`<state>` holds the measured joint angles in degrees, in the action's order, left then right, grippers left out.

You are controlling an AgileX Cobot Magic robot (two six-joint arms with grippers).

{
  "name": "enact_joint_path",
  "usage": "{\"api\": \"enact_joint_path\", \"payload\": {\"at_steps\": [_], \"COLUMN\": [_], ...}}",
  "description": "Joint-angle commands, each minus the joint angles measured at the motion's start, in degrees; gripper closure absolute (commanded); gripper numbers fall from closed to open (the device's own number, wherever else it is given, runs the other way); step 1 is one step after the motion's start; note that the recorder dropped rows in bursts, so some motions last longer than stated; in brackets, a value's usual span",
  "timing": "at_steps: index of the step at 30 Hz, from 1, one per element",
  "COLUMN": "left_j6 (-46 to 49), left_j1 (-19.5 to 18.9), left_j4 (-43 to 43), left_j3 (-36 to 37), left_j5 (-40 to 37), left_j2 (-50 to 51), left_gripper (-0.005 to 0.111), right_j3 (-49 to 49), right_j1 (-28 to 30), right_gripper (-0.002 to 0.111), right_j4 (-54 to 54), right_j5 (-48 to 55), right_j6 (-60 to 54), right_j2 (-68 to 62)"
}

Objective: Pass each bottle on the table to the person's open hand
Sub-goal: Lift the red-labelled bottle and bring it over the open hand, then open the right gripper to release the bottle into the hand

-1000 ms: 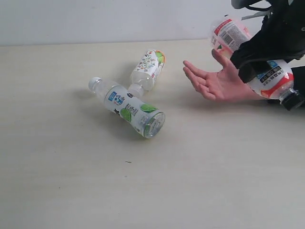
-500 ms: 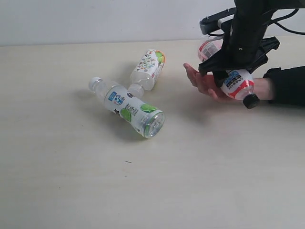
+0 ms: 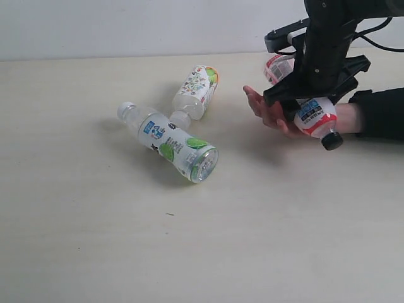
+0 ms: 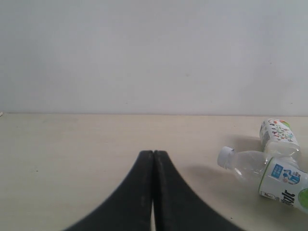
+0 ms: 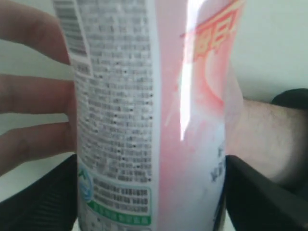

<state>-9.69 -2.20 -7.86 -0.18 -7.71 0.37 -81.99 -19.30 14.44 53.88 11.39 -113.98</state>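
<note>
My right gripper [image 3: 307, 104] holds the black-capped bottle [image 3: 314, 115] with the red-pink label, tilted with its cap down, low over the person's open hand [image 3: 262, 108]. In the right wrist view the bottle [image 5: 149, 120] fills the space between my black fingers [image 5: 255, 192], both against its sides, and the person's fingers [image 5: 29, 96] lie just behind it. Two white-capped bottles lie on the table [image 3: 95, 240]: a green-and-blue-labelled one [image 3: 170, 144] and a white-labelled one [image 3: 197, 91] behind it. My left gripper [image 4: 153, 154] is shut and empty over bare tabletop, away from those bottles [image 4: 284, 180].
The person's black sleeve [image 3: 382, 113] rests on the table at the right edge. A pale wall [image 3: 126, 25] runs behind the table's far edge. The two lying bottles touch near the white-labelled one's neck.
My right arm came down and left with the black-capped bottle, from beside the wrist to onto the open palm. In the last half second the bottle sank a little lower.
</note>
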Motion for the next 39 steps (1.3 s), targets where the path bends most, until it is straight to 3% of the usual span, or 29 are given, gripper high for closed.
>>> {"api": "enact_joint_path", "payload": {"at_steps": [1,7,15,18,24,30,39], "left_j6": [0.09,0.09,0.09,0.09,0.09,0.09,0.09], "left_j1": [-0.05,-0.05,-0.05,-0.05,-0.05,-0.05,-0.05], "left_j4": [-0.28,-0.28,-0.28,-0.28,-0.28,-0.28,-0.28], "left_j3": [0.18,0.18,0.18,0.18,0.18,0.18,0.18], "left_j5": [-0.24,-0.24,-0.24,-0.24,-0.24,-0.24,-0.24], "left_j2": [-0.37,-0.37,-0.37,-0.37,-0.37,-0.37,-0.37], "left_gripper": [0.107,0.107,0.107,0.107,0.107,0.107,0.107], "right_j3": [-0.46,-0.46,-0.46,1.08,11.38,29.99,52.52], "right_j1": [0.01,0.01,0.01,0.01,0.01,0.01,0.01], "right_gripper": [0.024,0.015,0.017,0.033,0.108,0.108,0.108], "right_j4": [1.02,0.52,-1.93,-4.86,-10.03,-7.39,-4.22], "right_j5": [0.37,-0.05,4.94,5.58,0.94,-4.92,-26.08], "right_j6": [0.62,0.72,-2.44,-6.24,-13.36,-17.67,-14.58], "right_j2": [0.63,4.62,14.08,19.42,32.79,47.97,74.06]}}
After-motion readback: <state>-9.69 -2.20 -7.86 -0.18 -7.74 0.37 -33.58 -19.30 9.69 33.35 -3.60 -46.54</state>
